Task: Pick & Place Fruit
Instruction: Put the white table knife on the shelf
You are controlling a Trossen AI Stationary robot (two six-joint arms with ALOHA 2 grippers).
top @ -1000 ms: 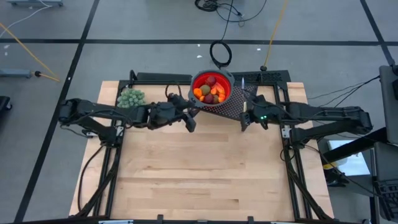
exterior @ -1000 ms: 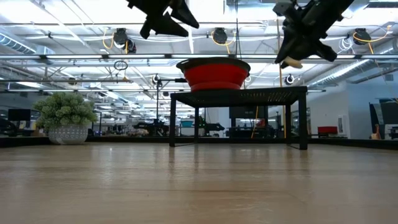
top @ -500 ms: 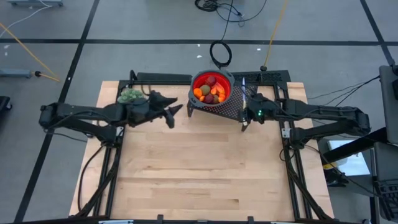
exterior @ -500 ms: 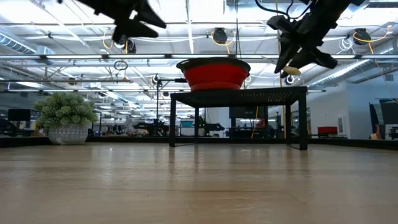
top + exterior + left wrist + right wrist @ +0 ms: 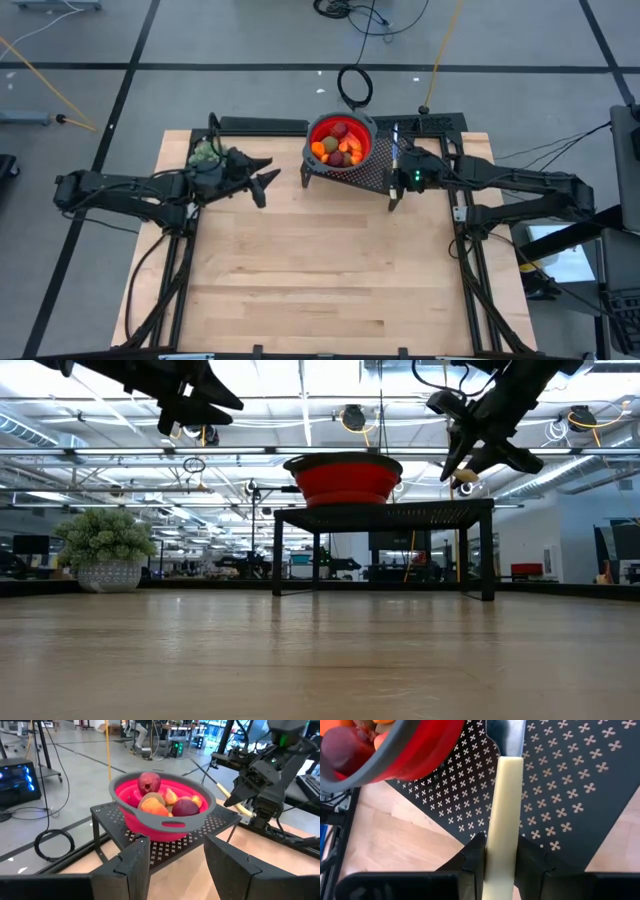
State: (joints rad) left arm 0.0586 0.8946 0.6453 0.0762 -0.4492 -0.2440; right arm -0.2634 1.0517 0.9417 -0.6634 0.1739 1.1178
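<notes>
The fruit (image 5: 338,146) lies heaped in a red bowl with a grey rim (image 5: 340,120): dark red balls, brownish ovals and orange pieces, also seen as fruit (image 5: 165,800) in the left wrist view. The bowl stands on a black perforated stand (image 5: 375,170). My left gripper (image 5: 264,180) hangs open in the air left of the stand, pointing at the bowl (image 5: 165,822). My right gripper (image 5: 397,165) is over the stand's right part, shut on a pale yellow-handled knife (image 5: 504,805). My right gripper (image 5: 502,857) pinches the knife's pale yellow handle (image 5: 503,827) between its two fingers, one on each side. The handle runs forward out of the fingers, with the metal blade (image 5: 512,735) beyond it. The knife is held above the stand's perforated top (image 5: 555,795), lifted clear.
A bushy green clump in a pot (image 5: 207,153) stands at the table's far left, beside the left arm, and shows as a clump (image 5: 105,540) in the low view. The stand's legs (image 5: 278,550) rest on the wooden table (image 5: 320,280), whose near part lies bare.
My left gripper has drawn back from the bowl toward the table's left edge, staying open. My right gripper, keeping the knife, has turned a little, staying over the stand's right part.
</notes>
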